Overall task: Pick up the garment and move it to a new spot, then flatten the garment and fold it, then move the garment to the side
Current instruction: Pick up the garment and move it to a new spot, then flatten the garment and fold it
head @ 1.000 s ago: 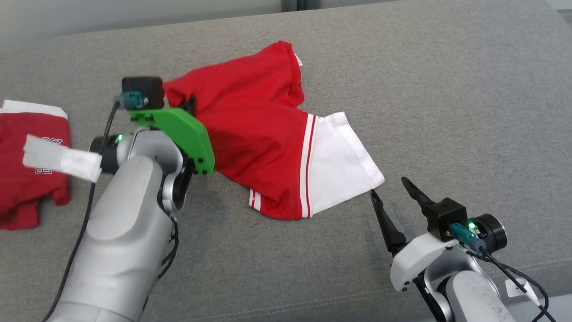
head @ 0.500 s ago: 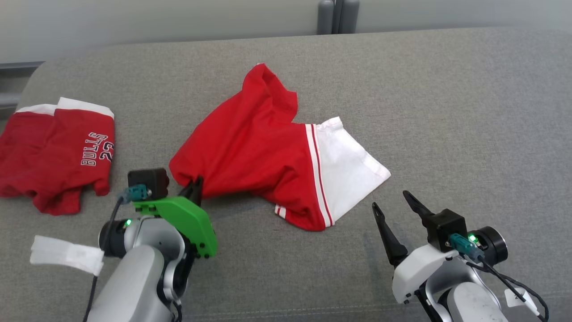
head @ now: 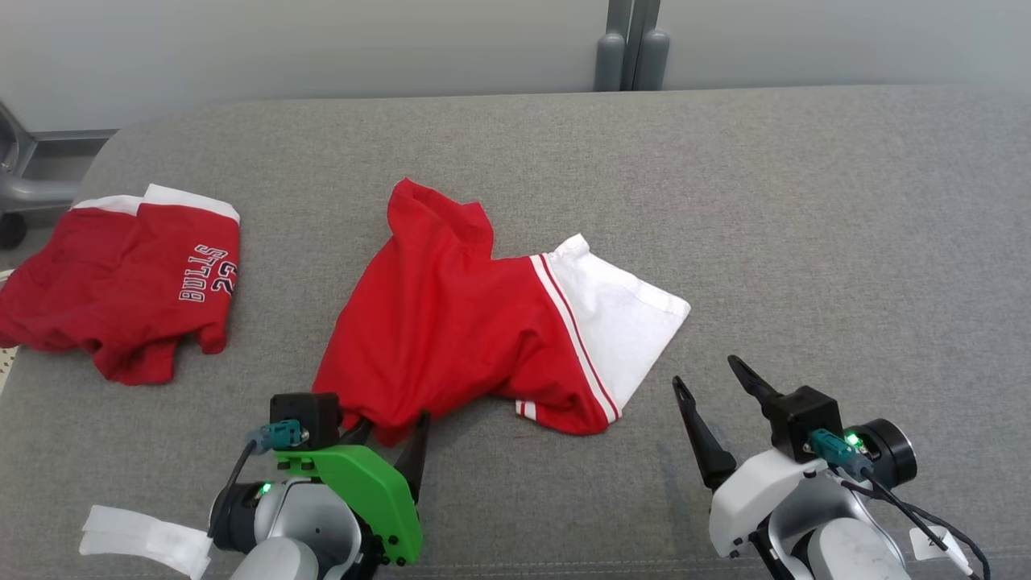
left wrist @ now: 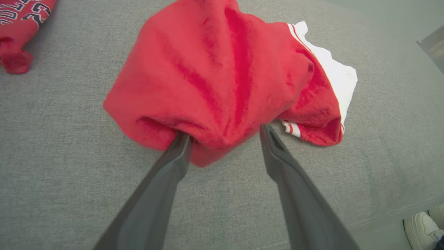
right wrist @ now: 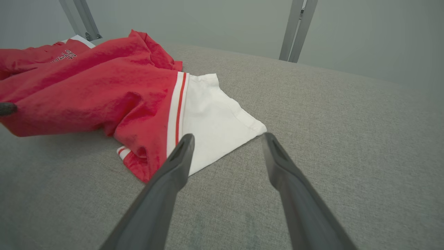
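A red garment (head: 451,322) with a white striped band lies crumpled on the grey cushioned surface (head: 805,201), in the middle. My left gripper (head: 392,420) is at its near red corner, open, the fingers straddling that corner. The left wrist view has the red cloth (left wrist: 215,69) bunched between and above the spread fingers (left wrist: 173,163). My right gripper (head: 706,370) is open and holds nothing, just off the white corner. In the right wrist view the white band (right wrist: 215,118) lies a little ahead of the left fingertip.
A second red garment (head: 129,282) printed "BULLS 23" lies at the far left. Metal posts (head: 628,48) stand behind the surface's far edge. A person's shoe (left wrist: 419,222) is past the front edge. Bare grey surface spreads to the right.
The head camera has tilted up. My left gripper pulled the garment's corner toward the front edge, then opened and let it go. The right gripper stayed open in place.
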Tool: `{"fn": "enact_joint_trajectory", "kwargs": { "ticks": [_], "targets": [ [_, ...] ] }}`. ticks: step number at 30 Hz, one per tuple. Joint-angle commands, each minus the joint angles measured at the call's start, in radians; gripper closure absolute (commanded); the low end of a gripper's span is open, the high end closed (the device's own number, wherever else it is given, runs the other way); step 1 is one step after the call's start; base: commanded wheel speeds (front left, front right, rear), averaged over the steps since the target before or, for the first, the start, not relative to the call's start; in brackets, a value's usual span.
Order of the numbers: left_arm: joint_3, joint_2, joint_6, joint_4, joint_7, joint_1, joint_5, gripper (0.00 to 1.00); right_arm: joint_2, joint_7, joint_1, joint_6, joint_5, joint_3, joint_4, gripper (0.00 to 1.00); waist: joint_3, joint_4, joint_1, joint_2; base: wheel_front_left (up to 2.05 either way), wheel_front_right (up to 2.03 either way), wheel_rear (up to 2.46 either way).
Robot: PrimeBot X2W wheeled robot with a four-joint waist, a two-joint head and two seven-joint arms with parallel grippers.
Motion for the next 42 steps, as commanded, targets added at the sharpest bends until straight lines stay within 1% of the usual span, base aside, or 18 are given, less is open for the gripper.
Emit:
{"fn": "enact_joint_trajectory", "kwargs": {
  "ticks": [1,6,9,12,13,17,20,23,29,33,37,42],
  "targets": [
    [-0.004,0.008,0.009,-0.011,0.008,0.017,0.001,0.0,-0.002,0.002,0.008,0.0,0.004,0.0,-0.001,0.0,-0.004,-0.004,0.0,0.0,0.0,0.0,0.0],
    [0.002,0.02,0.02,-0.03,0.029,0.013,-0.006,0.0,-0.002,0.001,0.007,0.0,0.007,-0.001,-0.001,0.0,-0.005,-0.01,0.0,0.0,0.0,0.0,0.0],
    [0.023,0.039,0.041,-0.056,0.051,-0.011,-0.006,0.0,-0.002,0.001,0.011,0.0,0.008,-0.005,-0.001,0.0,-0.005,-0.017,0.0,0.0,0.0,0.0,0.0],
    [0.061,0.072,0.072,-0.097,0.066,-0.041,0.005,0.0,-0.002,0.001,0.015,0.0,0.012,-0.009,-0.002,0.0,-0.004,-0.025,0.0,0.0,0.0,0.0,0.0],
    [0.086,0.092,0.091,-0.123,0.076,-0.056,0.011,0.0,-0.002,0.003,0.015,0.0,0.014,-0.008,-0.002,0.0,-0.002,-0.033,0.0,0.0,0.0,0.0,0.0],
    [0.128,0.138,0.114,-0.158,0.098,-0.109,0.022,0.0,-0.002,0.004,0.003,0.0,0.016,-0.006,-0.006,0.0,0.012,-0.054,0.0,0.0,0.0,0.0,0.0],
    [0.136,0.165,0.109,-0.146,0.125,-0.162,0.035,0.0,-0.002,0.003,-0.009,0.0,0.015,-0.005,-0.01,0.0,0.031,-0.072,0.0,0.0,0.0,0.0,0.0],
    [0.12,0.179,0.092,-0.088,0.156,-0.238,0.049,0.0,-0.002,0.002,-0.02,0.0,0.013,0.0,-0.013,0.0,0.058,-0.095,0.0,0.0,0.0,0.0,0.0],
    [0.088,0.173,0.033,0.091,0.209,-0.409,0.061,0.0,-0.002,-0.001,-0.056,0.0,0.005,0.013,-0.019,0.0,0.126,-0.156,0.0,0.0,0.0,0.0,0.0],
    [0.076,0.169,0.011,0.199,0.249,-0.524,0.067,0.0,-0.002,-0.006,-0.076,0.0,0.002,0.019,-0.024,0.0,0.171,-0.194,0.0,0.0,0.0,0.0,0.0],
    [0.056,0.173,0.006,0.285,0.321,-0.632,0.086,0.0,-0.002,-0.009,-0.093,0.0,0.004,0.03,-0.028,0.0,0.209,-0.228,0.0,0.0,0.0,0.0,0.0],
    [0.03,0.184,-0.001,0.361,0.402,-0.736,0.108,0.0,-0.002,-0.016,-0.108,0.0,0.011,0.046,-0.031,0.0,0.253,-0.263,0.0,0.0,0.0,0.0,0.0]
  ]
}}
